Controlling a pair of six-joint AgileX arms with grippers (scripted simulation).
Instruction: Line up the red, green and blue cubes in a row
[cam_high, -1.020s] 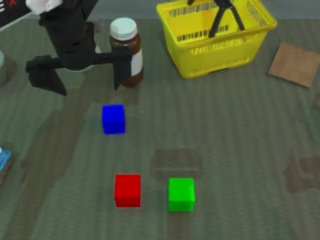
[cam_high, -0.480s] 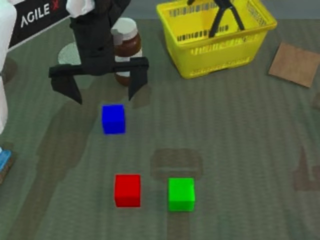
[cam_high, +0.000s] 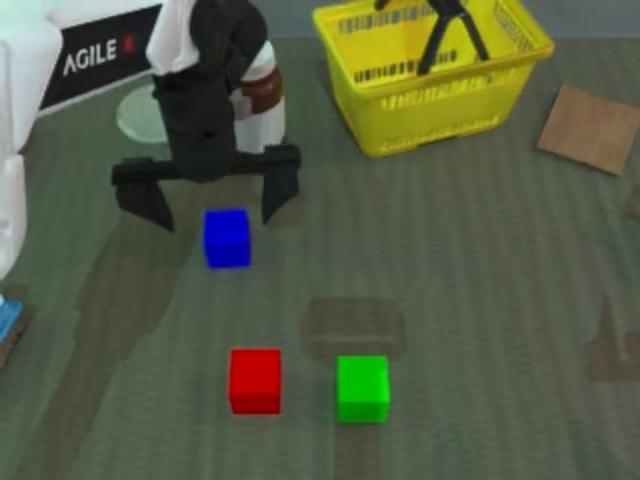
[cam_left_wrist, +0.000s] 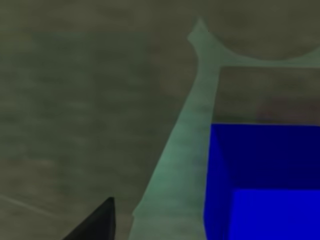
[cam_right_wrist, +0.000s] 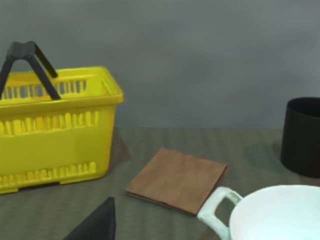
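Our left tool (cam_high: 208, 205), jaws spread wide, has slid from the jar toward the counter's front and now hangs just behind the blue cube (cam_high: 227, 238), left of centre; pickup seems next.

Yellow basket (cam_high: 432, 75), brown jar (cam_high: 262, 95), cardboard square (cam_high: 590, 127)
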